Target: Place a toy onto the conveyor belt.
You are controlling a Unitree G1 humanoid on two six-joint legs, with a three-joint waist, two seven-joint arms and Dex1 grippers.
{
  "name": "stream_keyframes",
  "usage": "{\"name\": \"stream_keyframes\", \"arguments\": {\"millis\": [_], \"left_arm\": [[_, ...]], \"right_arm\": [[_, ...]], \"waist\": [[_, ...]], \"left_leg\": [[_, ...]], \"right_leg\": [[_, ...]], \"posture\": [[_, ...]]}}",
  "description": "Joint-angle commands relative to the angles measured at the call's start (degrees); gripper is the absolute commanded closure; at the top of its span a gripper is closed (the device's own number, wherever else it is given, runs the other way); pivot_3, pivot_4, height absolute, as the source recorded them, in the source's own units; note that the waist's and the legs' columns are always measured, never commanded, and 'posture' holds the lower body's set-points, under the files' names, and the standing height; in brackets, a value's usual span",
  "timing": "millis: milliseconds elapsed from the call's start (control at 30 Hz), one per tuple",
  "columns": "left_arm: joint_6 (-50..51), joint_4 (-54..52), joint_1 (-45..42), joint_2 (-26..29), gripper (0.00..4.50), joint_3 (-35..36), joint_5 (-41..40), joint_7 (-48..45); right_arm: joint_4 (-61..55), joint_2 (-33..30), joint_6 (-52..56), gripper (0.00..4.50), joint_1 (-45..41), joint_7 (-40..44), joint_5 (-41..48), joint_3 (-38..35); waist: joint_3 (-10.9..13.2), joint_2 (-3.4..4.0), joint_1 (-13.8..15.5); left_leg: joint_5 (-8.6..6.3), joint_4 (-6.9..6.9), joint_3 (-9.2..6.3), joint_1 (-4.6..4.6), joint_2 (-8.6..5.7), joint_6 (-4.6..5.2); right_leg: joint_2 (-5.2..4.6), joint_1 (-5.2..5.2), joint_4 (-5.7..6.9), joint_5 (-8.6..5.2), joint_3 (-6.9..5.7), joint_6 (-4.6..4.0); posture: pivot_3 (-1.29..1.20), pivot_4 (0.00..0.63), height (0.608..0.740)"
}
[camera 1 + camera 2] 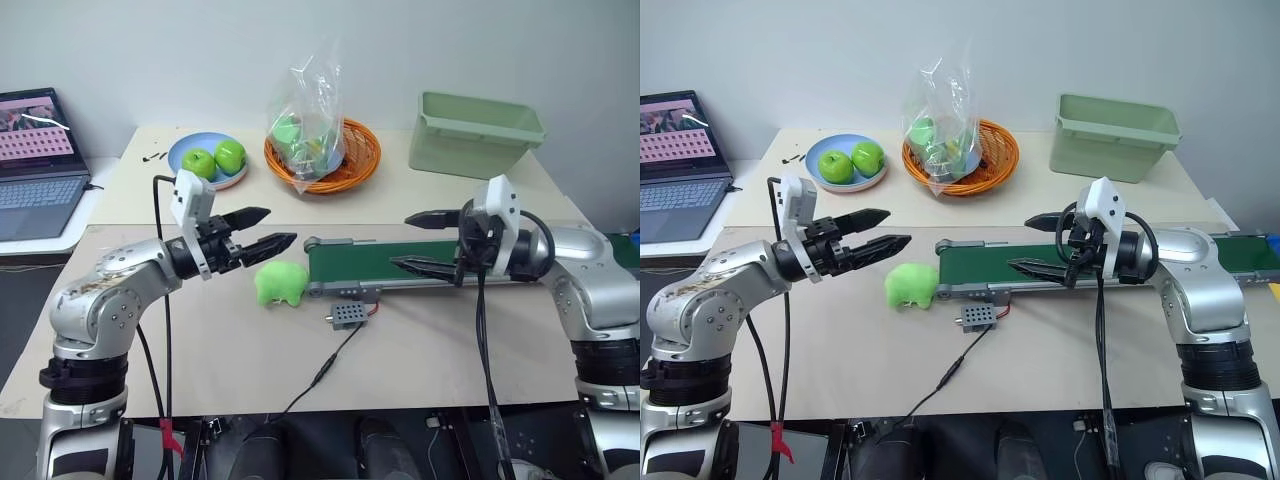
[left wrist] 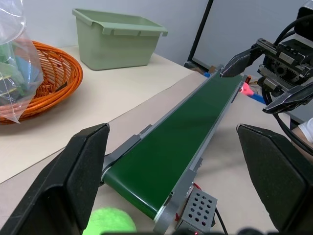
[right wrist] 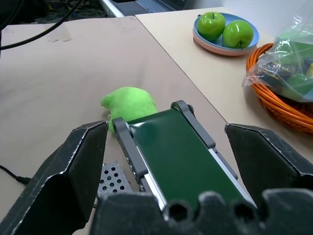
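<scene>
Conveyor belt [image 1: 420,262] lies across the tan table [image 1: 250,350], dark green with grey frame. Pale green bin [image 1: 476,134] sits well behind the belt; orange basket [image 1: 352,160] with bagged items also behind it. Lime toy [image 1: 280,283] rests on the table touching the belt's left end, not on it. Left gripper [image 1: 262,229] hovers near that end above the toy, jaws spread, empty. Right gripper [image 1: 416,241] hangs over the belt, jaws spread, empty.

Both arms reach forward and inward, the left gripper [image 1: 265,229] and right gripper [image 1: 418,241] pointing roughly level at each other, well apart, jaws of both spread wide and empty.
</scene>
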Motion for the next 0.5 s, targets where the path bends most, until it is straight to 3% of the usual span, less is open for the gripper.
{"name": "stream_keyframes", "arguments": {"millis": [33,200,300,400,500], "left_arm": [[-1.66,-0.81,1.59,1.15,0.05,1.45,-0.2,-1.71],[-2.6,4.24,10.05,4.11,0.05,5.95,0.33,-4.34],[2.19,9.54,14.13,3.59,0.05,9.07,-2.61,-3.41],[7.01,13.46,16.04,2.16,0.05,10.67,-4.53,-0.97],[10.45,16.72,14.86,-2.81,0.05,14.18,-8.72,3.57]], "right_arm": [[-0.88,-0.66,-0.23,0.0,-1.13,0.0,0.75,-1.05],[0.02,0.0,-0.52,0.0,-1.66,-0.45,-0.37,0.15],[-0.13,0.11,-0.56,0.0,-1.27,-0.73,-0.43,0.29],[-0.29,-0.02,-0.6,0.0,-0.83,-0.97,-0.57,0.48],[-0.33,-0.16,-0.53,0.0,-0.73,-1.19,-0.56,0.55]], "waist": [[0.0,0.0,-0.01],[0.0,0.01,-0.59],[0.0,0.01,-0.28],[0.0,0.01,-0.06],[0.0,0.01,0.38]], "left_leg": [[0.0,0.0,0.0,0.0,0.0,0.0],[0.0,-0.07,0.08,0.1,0.04,0.01],[0.0,-0.06,0.09,0.12,0.05,0.01],[-0.01,-0.06,0.09,0.16,0.04,0.01],[-0.01,-0.05,0.05,0.15,0.02,0.01]], "right_leg": [[0.0,0.0,0.0,0.0,0.0,0.0],[0.05,-0.02,0.0,-0.02,0.1,-0.03],[0.04,-0.02,0.0,-0.04,0.08,-0.06],[0.01,0.02,0.0,-0.05,0.07,-0.05],[-0.03,0.04,0.0,-0.05,0.01,-0.05]], "posture": [[0.0,0.15,0.74],[0.0,0.15,0.74],[0.0,0.15,0.74],[0.0,0.15,0.74],[0.0,0.15,0.74]]}}
